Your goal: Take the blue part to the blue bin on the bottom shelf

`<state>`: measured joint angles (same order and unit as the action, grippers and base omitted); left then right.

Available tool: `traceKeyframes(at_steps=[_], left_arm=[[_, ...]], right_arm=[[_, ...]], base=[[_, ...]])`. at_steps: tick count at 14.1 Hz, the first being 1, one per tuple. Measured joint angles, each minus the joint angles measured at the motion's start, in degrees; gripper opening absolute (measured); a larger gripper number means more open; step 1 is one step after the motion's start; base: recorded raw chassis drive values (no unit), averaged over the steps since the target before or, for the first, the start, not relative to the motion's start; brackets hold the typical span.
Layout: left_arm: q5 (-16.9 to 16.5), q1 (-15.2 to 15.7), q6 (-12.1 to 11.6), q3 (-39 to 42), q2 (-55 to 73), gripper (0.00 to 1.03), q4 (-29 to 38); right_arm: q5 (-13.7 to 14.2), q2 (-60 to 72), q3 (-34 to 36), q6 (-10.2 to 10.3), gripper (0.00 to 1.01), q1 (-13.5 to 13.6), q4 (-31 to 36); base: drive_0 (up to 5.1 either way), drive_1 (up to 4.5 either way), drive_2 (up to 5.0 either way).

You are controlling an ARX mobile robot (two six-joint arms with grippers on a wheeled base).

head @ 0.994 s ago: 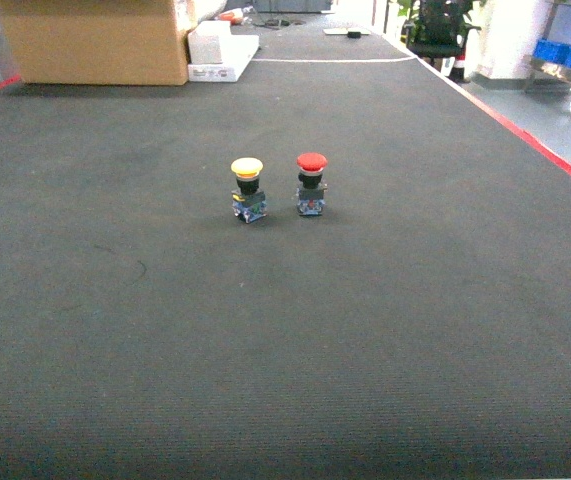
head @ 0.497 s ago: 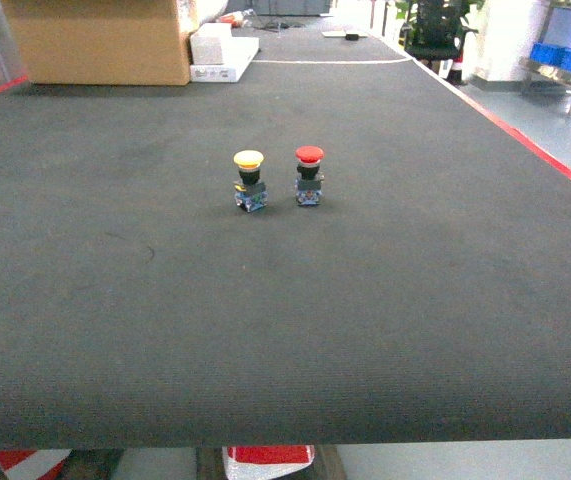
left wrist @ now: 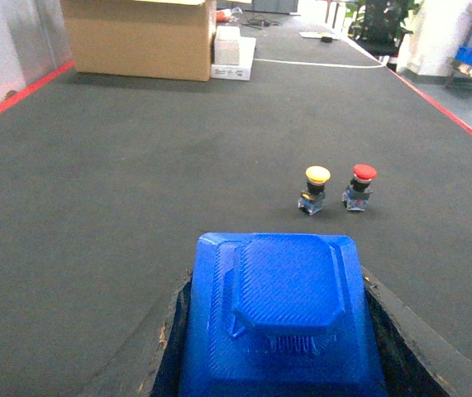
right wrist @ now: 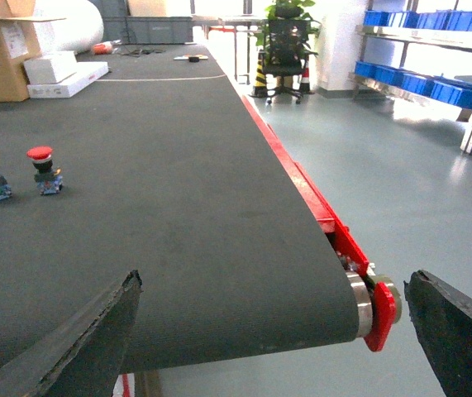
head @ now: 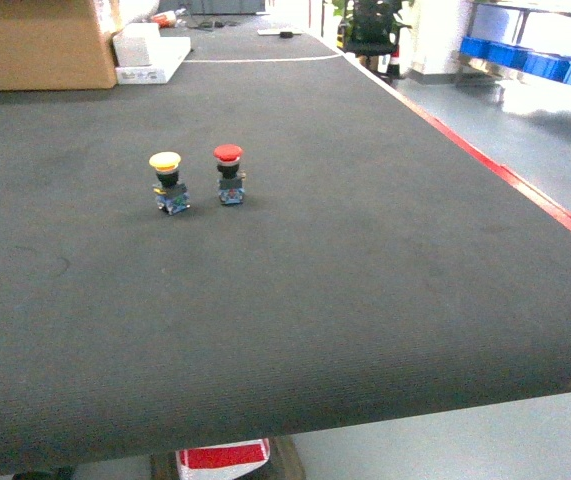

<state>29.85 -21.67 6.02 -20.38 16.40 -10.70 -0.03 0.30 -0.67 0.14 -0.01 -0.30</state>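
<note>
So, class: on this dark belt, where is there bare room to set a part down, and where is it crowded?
Bare belt runs from the red-capped button right to the red edge strip, and from both buttons toward the near edge. Also free: between the yellow-capped button and the cardboard box. Crowded only at the two buttons, standing close side by side.
</note>
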Motion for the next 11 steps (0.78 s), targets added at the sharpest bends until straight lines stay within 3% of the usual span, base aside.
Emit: traceKeyframes(at_steps=[11], left_arm=[[0.00,0.00,0.00,0.00,0.00,0.44,0.00]], right_arm=[[0.02,0.00,0.00,0.02,0.98,0.00,0.02]], base=[[-1.6,-1.56,-1.6]])
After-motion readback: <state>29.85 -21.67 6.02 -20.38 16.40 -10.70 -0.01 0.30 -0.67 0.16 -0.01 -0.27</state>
